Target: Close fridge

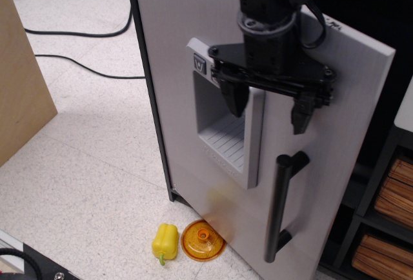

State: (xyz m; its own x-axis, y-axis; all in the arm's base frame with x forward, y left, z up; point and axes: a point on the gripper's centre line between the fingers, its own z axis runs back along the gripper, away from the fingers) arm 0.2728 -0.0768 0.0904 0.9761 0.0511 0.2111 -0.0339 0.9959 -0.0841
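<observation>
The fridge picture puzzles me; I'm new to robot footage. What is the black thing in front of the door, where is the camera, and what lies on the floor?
The black thing is the end of a robot arm. Its pincer has two fingers spread open, and it holds nothing. It hangs in front of the silver-grey door of the fridge, by the recessed dispenser panel and above the black bar handle. The door stands ajar. The single camera looks down from above and in front of the fridge. On the tiled floor lie a yellow toy pepper, an orange disc and black cables. Woven baskets sit on shelves at right.
</observation>
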